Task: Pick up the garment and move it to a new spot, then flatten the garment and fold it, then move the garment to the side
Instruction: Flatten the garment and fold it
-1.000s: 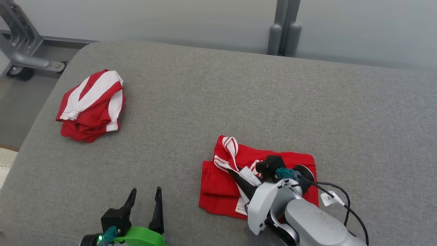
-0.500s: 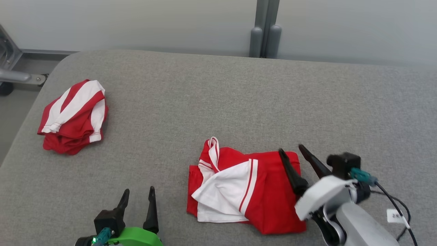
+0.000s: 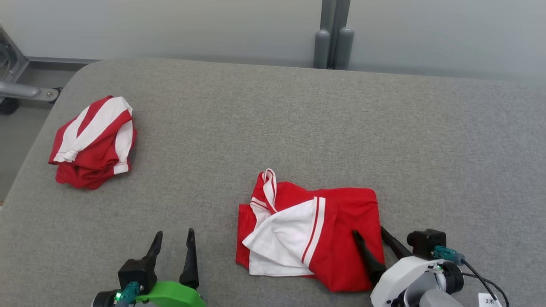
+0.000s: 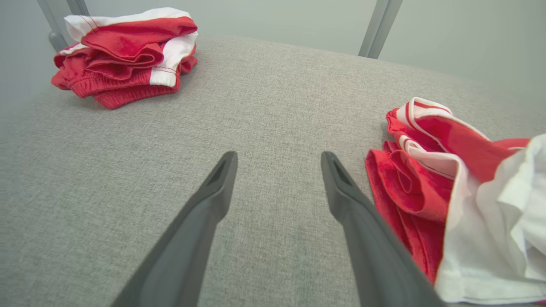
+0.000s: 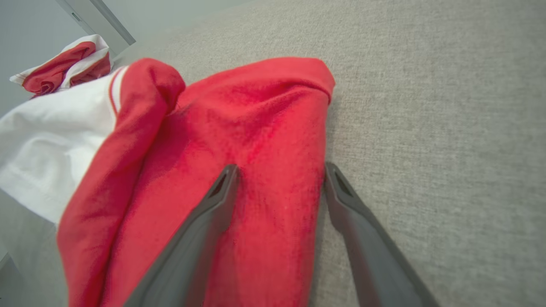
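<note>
The red and white garment [image 3: 307,232] lies folded on the grey cushioned surface [image 3: 277,128], front centre, a white panel lying over its left half. It also appears as red and white cloth [image 4: 448,187] at the right of the left wrist view, and red cloth [image 5: 239,149] spreads across the right wrist view. My right gripper [image 3: 369,231] stands open at the garment's near right corner, its fingers above the red edge and holding nothing. My left gripper [image 3: 175,234] is open over bare surface, left of the garment.
A second red and white garment [image 3: 91,143] lies bundled at the far left of the surface, also seen as a bundle [image 4: 126,53] in the left wrist view. A grey post [image 3: 332,32] stands behind the far edge. A metal frame [image 3: 17,85] is at the left.
My right gripper has let go of the garment, opened and drawn back toward the near right. The garment now lies with its white panel showing. The camera has shifted.
</note>
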Motion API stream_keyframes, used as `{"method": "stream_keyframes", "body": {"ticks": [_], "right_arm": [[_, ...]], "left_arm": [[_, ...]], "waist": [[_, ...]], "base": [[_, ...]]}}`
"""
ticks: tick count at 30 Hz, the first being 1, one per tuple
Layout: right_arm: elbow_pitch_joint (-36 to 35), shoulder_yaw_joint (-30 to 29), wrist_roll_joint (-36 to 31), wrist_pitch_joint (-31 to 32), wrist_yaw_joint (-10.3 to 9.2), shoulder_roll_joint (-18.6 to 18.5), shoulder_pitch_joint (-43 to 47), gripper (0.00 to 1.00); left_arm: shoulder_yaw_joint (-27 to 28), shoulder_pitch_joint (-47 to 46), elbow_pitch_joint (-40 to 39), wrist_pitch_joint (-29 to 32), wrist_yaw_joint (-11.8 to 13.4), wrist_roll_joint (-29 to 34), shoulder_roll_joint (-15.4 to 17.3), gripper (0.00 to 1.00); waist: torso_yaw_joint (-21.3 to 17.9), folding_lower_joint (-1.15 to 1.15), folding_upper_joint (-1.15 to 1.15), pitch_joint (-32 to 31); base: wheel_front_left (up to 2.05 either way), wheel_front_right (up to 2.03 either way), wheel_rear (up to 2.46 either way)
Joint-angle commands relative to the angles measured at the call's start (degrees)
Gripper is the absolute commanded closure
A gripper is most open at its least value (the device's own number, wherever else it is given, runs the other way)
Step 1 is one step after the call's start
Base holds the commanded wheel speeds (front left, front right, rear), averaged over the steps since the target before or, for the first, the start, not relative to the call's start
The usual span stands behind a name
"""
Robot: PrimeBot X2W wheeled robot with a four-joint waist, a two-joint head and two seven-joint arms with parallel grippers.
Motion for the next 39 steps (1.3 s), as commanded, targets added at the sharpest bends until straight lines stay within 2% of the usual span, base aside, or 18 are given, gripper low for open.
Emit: {"method": "stream_keyframes", "body": {"ticks": [1, 7, 13, 19, 25, 26, 27, 32, 35, 36, 37, 39], "right_arm": [[1.12, 0.0, 0.48, -0.14, -0.01, 0.38, -1.47, 0.0], [-1.6, -3.71, -3.83, -0.15, -0.01, 0.98, -3.02, 0.0], [-9.94, -6.17, -11.24, -0.16, -0.01, 1.59, -1.15, 0.0], [-10.92, -2.43, -10.67, -0.16, -0.01, 2.9, -0.03, 0.0], [-5.57, 3.24, -7.67, 0.01, -0.01, 3.11, -2.8, 0.0], [-4.77, 4.26, -7.31, 0.16, -0.01, 3.23, -3.33, 0.54], [-4.32, 5.22, -7.04, 0.09, -0.01, 3.3, -4.03, 1.0], [-5.53, 11.94, -4.41, -0.12, -0.01, 3.65, -6.47, 1.0], [-7.4, 19.97, -0.91, 0.96, -0.01, 2.8, -7.58, 1.0], [-8.03, 23.25, 0.82, 1.99, -0.01, 2.36, -8.02, 0.77], [-8.74, 26.45, 2.31, 2.74, -0.01, 1.54, -8.79, 0.0], [-9.93, 30.23, 5.7, 2.62, -0.05, 0.27, -10.16, 0.0]], "left_arm": [[0.18, -0.22, -0.36, 0.03, -0.02, 0.49, 0.2, 0.0], [0.88, 0.48, -0.67, 0.03, -0.04, 0.66, 0.19, 0.0], [0.65, 0.55, -0.85, 0.03, 0.27, -0.09, 0.18, 0.0], [-0.07, -0.11, -0.85, 0.03, 0.6, -0.58, 0.21, 0.0], [-0.22, -0.92, -0.39, 0.03, 0.29, -0.62, 0.19, 0.0], [-0.15, -0.93, -0.35, 0.03, 0.32, -0.7, 0.19, 0.0], [-0.18, -0.92, -0.3, 0.03, 0.27, -0.74, 0.2, 0.0], [-0.12, -0.49, -0.51, 0.03, 0.46, -0.8, 0.19, 0.0], [-0.03, -0.31, -0.71, 0.03, 0.52, -0.76, 0.2, 0.0], [0.0, -0.26, -0.73, 0.03, 0.5, -0.8, 0.19, 0.0], [-0.09, -0.24, -0.76, 0.03, 0.62, -0.91, 0.19, 0.0], [-0.22, -0.22, -0.78, 0.03, 0.8, -1.1, 0.19, 0.0]], "waist": [[1.03, 0.0, 0.0, 0.21], [1.89, 0.0, 0.0, 0.25], [1.81, 0.0, 0.0, 0.47], [1.83, 0.0, 0.0, 0.71], [2.61, 0.0, 0.0, 0.92], [2.79, 0.0, 0.0, 0.95], [2.99, 0.0, 0.0, 0.98], [3.74, 0.0, 0.0, 0.95], [3.9, 0.0, 0.0, 0.87], [3.9, 0.0, 0.0, 0.85], [3.86, 0.0, 0.0, 0.8], [3.72, 0.0, 0.0, 0.7]], "base": [[0.0, 0.0, 0.0], [0.0, 0.0, 0.0], [0.0, 0.0, 0.0], [0.0, 0.0, 0.0], [0.0, 0.0, 0.0], [0.0, 0.0, 0.0], [0.0, 0.0, 0.0], [0.0, 0.0, 0.0], [0.0, 0.0, 0.0], [0.0, 0.0, 0.0], [0.0, 0.0, 0.0], [0.0, 0.0, 0.0]]}}
